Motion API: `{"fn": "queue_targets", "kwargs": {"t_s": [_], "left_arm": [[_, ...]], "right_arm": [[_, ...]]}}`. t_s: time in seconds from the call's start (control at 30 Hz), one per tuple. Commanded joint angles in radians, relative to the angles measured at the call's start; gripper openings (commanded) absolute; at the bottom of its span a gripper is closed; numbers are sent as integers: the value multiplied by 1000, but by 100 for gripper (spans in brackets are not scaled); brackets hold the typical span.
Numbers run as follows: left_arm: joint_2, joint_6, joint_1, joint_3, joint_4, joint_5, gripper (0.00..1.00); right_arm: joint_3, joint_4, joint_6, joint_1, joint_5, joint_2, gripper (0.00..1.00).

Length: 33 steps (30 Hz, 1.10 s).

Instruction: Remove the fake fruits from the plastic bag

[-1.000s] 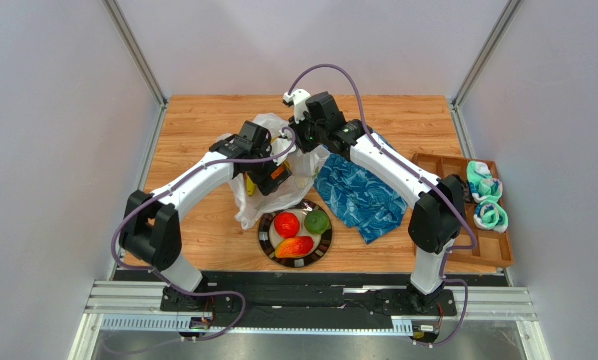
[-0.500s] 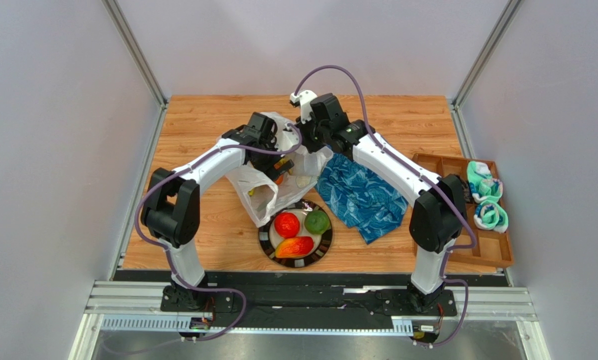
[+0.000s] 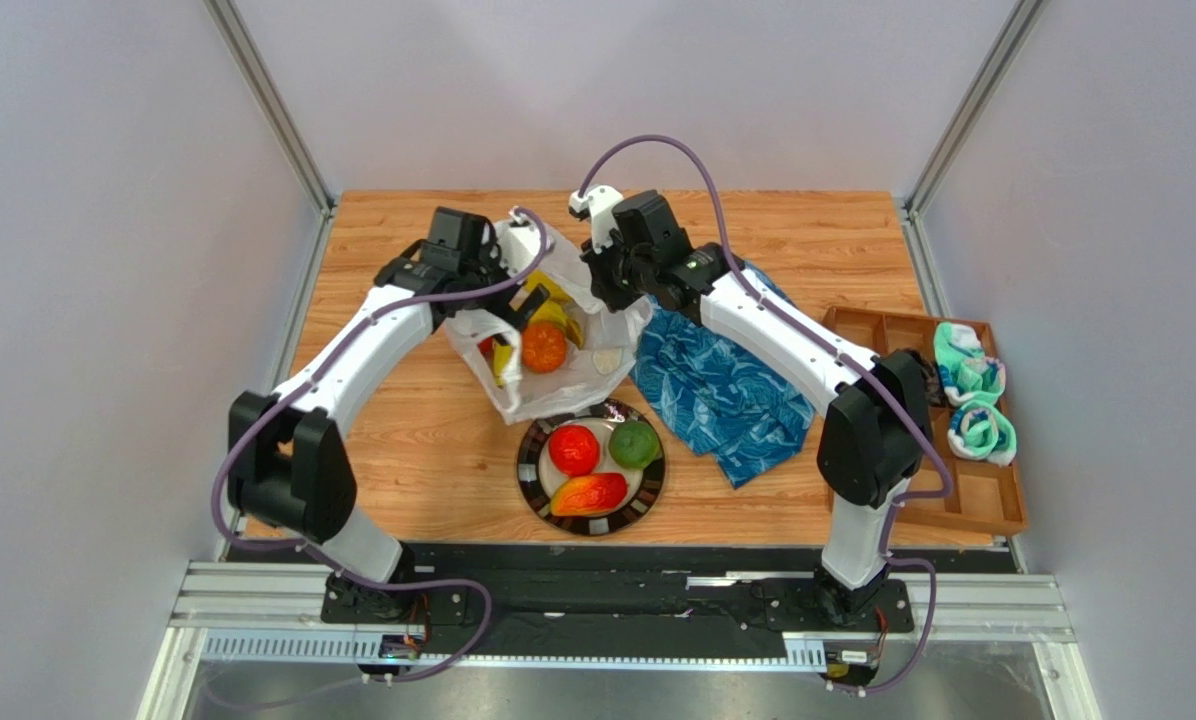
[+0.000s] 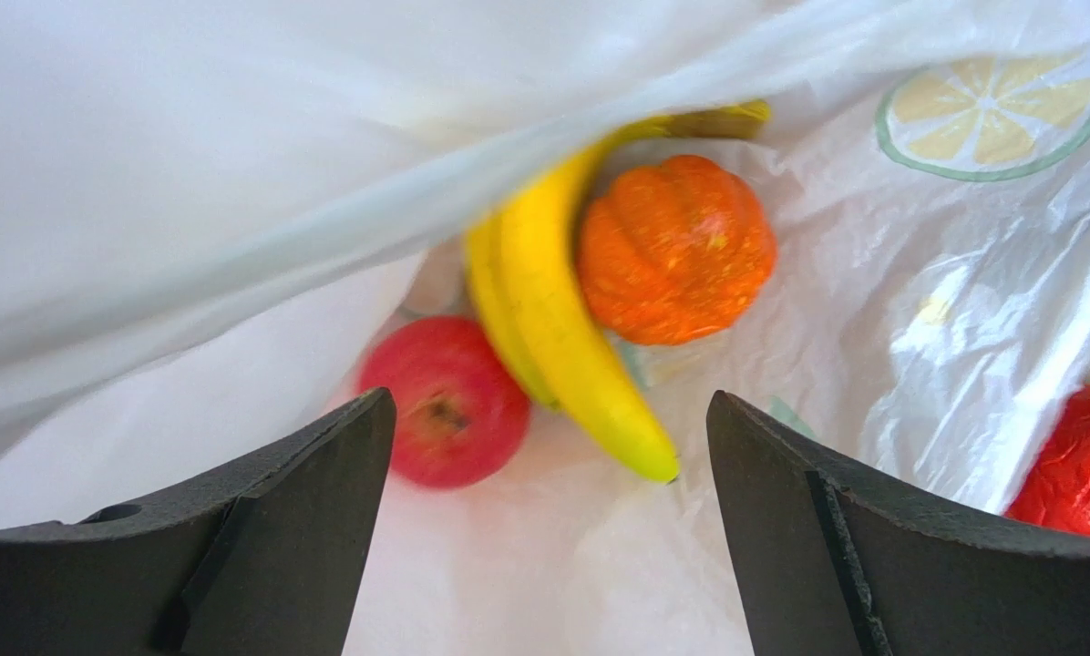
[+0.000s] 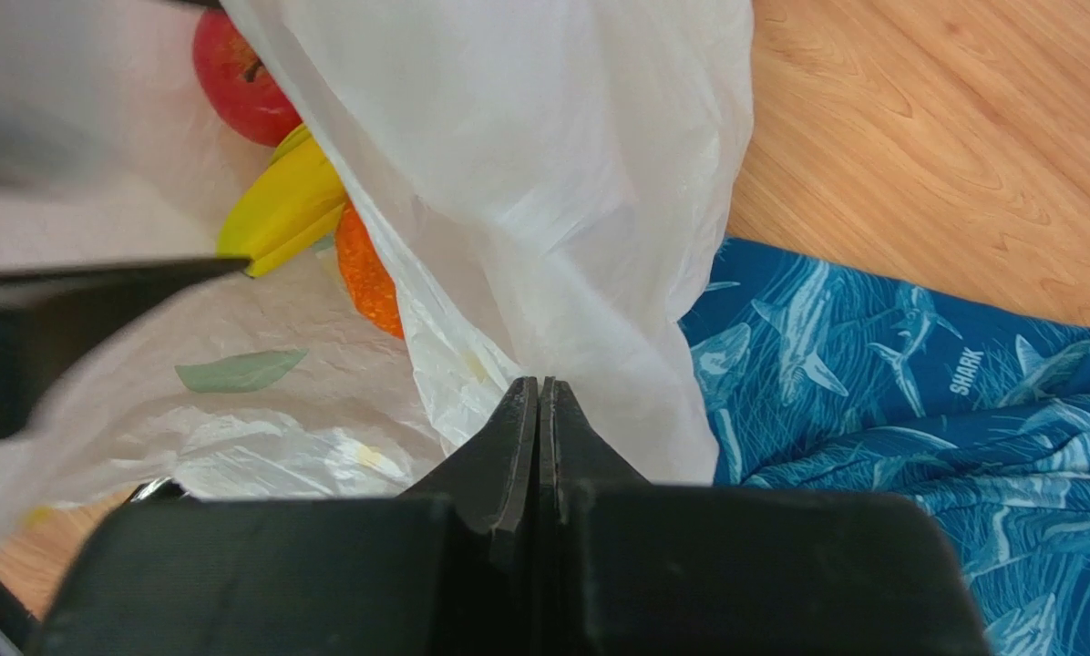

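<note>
Currently mid-extraction, reach phase. The left gripper [image 4: 548, 438] is released, jaws spread wide, and it hovers in the mouth of the plastic bag [image 4: 208, 164].

- Banana bunch [image 4: 564, 328]: lies lengthwise in the gap between the fingers.
- Red fruit [image 4: 444, 403]: just inside the finger at the view's left, touching the banana.
- Orange fruit [image 4: 674, 246]: beyond the fingertips, toward the other finger, also against the banana.

The right gripper [image 5: 538, 397] is clenched on a fold of bag film, which rises straight off its tips and holds the mouth up.

Three fake fruits [image 3: 573, 449] sit on the plate [image 3: 529, 477], so roughly half are out.

Next, as I judge it: descend, centre on one fruit, and close without pinching the loose film overhanging the far side.
</note>
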Motion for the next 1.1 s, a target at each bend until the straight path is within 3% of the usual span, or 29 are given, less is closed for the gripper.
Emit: {"fn": "queue_targets", "kwargs": {"t_s": [0.0, 0.2, 0.47, 0.57, 0.63, 0.8, 0.83, 0.93, 1.07], "left_arm": [[-52, -15, 17, -1, -5, -74, 92], [58, -44, 17, 18, -41, -128, 92], [161, -65, 17, 5, 27, -166, 92], [198, -68, 17, 13, 30, -171, 88], [224, -72, 17, 21, 12, -171, 75], [235, -64, 23, 10, -2, -154, 60], [243, -62, 26, 13, -16, -151, 50], [232, -68, 35, 24, -54, -119, 31], [162, -82, 46, 45, -103, -96, 15]], "right_arm": [[30, 16, -6, 4, -28, -1, 0], [44, 13, 0, 4, -33, 8, 0], [25, 16, 3, 4, -34, 2, 0], [21, 18, 4, 4, -34, 4, 0], [22, 18, 6, 5, -36, 7, 0], [27, 19, 4, 5, -33, 8, 0], [28, 18, 3, 5, -33, 8, 0], [27, 19, 1, 5, -31, 7, 0], [22, 21, -6, 5, -24, 2, 0]]}}
